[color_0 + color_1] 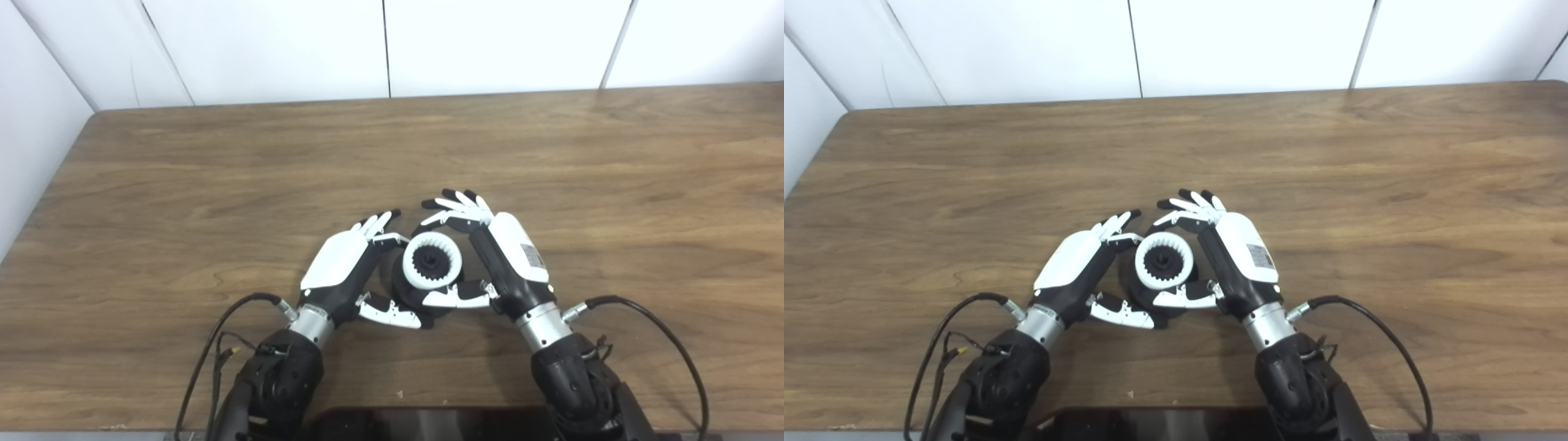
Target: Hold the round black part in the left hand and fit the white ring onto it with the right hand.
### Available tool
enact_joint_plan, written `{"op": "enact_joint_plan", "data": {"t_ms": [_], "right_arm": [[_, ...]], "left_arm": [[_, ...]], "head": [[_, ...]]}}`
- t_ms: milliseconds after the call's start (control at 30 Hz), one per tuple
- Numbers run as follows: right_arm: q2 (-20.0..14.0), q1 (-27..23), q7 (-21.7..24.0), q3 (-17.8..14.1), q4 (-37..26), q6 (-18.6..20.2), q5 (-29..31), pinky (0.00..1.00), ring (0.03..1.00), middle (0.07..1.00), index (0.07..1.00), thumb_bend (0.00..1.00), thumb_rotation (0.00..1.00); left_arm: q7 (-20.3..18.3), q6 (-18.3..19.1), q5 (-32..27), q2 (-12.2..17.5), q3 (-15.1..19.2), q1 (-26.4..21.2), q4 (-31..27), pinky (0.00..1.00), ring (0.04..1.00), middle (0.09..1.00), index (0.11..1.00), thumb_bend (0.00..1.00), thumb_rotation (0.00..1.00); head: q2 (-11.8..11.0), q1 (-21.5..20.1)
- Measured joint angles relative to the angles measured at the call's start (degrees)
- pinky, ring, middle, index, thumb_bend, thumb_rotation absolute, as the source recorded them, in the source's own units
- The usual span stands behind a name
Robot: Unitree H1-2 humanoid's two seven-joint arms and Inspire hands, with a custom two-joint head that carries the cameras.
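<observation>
Items counted: one round black part [409, 293], one white ring [432, 261], two robot hands, one wooden table [551, 159]. The black part rests on the table near its front edge, between the two hands. The white ring sits on top of the black part, its bore facing up toward the cameras; a toothed inner edge is visible, with a dark hub at the centre. Whether the ring is fully seated on the part cannot be told. The left hand [343, 263] is cupped against the left side of the black part, its fingers [376, 223] reaching up beside the ring's upper left edge and its thumb lying low along the front of the part; it is open, not closed around the part. The right hand [490, 251] is curled around the right side of the ring, fingers [1188, 205] arched over the ring's far edge and thumb pressed along its near edge, so the ring is gripped between them. One small grey label [531, 255] is fixed on the back of the right hand; its print is too small to read. One dark cable loops out from each wrist. A dark glossy panel [422, 422] lies at the bottom edge of both views.
</observation>
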Motion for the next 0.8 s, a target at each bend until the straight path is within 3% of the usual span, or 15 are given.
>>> {"op": "enact_joint_plan", "data": {"t_ms": [233, 300, 400, 533, 800], "right_arm": [[-0.09, -0.36, 1.84, 0.11, -0.23, 0.96, -0.50, 0.99, 0.960, 0.873, 0.493, 0.51, 0.17], [-0.52, -0.82, 4.45, 0.41, -1.56, 3.26, -1.38, 0.99, 0.992, 0.949, 0.736, 0.86, 0.47], [-2.59, -1.84, 11.28, 0.80, -3.77, 8.38, -3.16, 1.00, 1.000, 0.993, 0.875, 0.98, 0.57], [-5.08, -1.62, 17.03, 0.99, -6.35, 11.40, -3.11, 0.97, 1.000, 1.000, 0.986, 1.00, 0.60], [-5.95, -1.49, 20.22, 0.93, -6.54, 12.69, -3.03, 0.97, 1.000, 1.000, 1.000, 1.00, 0.57]], "left_arm": [[-0.23, 0.25, 0.06, 0.00, 0.00, -0.09, 0.00, 1.00, 1.000, 1.000, 0.626, 0.88, 0.35], [-0.44, 0.27, 0.05, 0.01, -0.03, -0.09, 0.00, 1.00, 1.000, 1.000, 0.629, 0.88, 0.35], [-0.55, 0.17, -0.02, -0.02, -0.16, -0.09, -0.09, 1.00, 1.000, 1.000, 0.628, 0.88, 0.35], [-0.46, 0.20, -0.10, 0.05, 0.05, -0.09, -0.08, 1.00, 1.000, 1.000, 0.625, 0.87, 0.35], [-0.38, 0.20, -0.07, -0.08, 0.17, -0.19, -0.09, 1.00, 1.000, 1.000, 0.628, 0.87, 0.35]], "head": [[0.00, 0.09], [0.09, -0.09], [0.09, -0.18], [0.18, 0.00], [0.27, 0.26]]}}
